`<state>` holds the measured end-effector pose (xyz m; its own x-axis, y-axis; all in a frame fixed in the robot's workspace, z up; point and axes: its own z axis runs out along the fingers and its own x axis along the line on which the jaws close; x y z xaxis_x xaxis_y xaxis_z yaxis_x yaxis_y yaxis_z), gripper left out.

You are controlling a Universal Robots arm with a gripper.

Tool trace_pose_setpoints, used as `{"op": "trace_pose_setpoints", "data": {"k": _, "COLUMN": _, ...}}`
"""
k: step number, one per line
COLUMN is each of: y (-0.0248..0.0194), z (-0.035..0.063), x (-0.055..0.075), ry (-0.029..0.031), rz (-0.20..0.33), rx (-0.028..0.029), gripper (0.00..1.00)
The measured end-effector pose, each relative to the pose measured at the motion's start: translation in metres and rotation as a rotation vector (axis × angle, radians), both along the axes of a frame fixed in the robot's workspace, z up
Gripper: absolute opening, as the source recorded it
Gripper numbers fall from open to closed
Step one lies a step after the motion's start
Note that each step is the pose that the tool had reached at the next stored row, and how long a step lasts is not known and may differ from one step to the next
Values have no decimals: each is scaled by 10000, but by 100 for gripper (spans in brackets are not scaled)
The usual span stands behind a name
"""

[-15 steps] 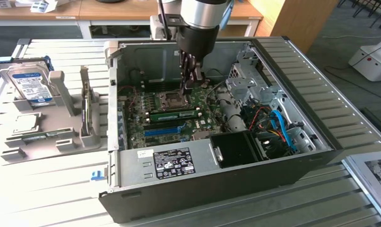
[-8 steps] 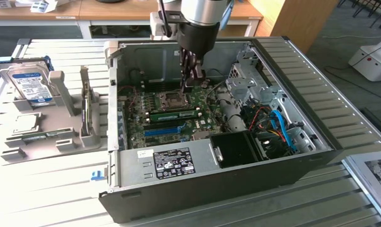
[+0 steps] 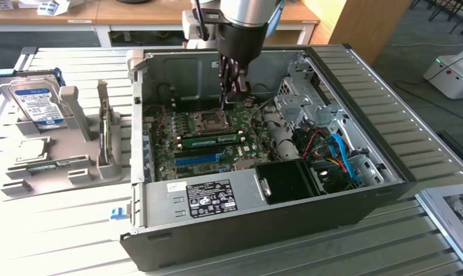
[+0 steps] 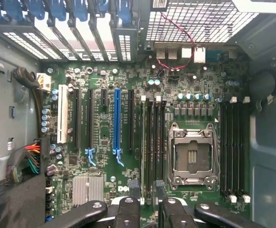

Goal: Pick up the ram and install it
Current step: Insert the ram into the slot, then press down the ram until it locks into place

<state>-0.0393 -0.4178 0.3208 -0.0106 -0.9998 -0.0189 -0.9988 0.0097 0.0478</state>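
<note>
Our end effector hangs inside the computer case. Its fingers stand a narrow gap apart and hold nothing. The ram stands on its edge in a motherboard slot just beside the CPU socket. The socket lies between the ram and the end effector. The ram's long axis runs across the exterior view, parallel to the blue slot strip. We judge that it is already seated, but we cannot see the latches.

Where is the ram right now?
The ram sits on the motherboard inside the open case, toward the exterior view's left, between the processor socket and the blue slot strip.
</note>
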Motion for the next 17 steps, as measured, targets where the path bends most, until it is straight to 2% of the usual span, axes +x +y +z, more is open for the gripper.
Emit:
{"op": "trace_pose_setpoints", "data": {"k": 11, "y": 0, "z": 72, "x": 0, "ry": 0, "rz": 0, "rx": 0, "gripper": 25}}
{"op": "trace_pose_setpoints", "data": {"k": 17, "y": 0, "z": 73, "x": 0, "ry": 0, "rz": 0, "rx": 0, "gripper": 25}}
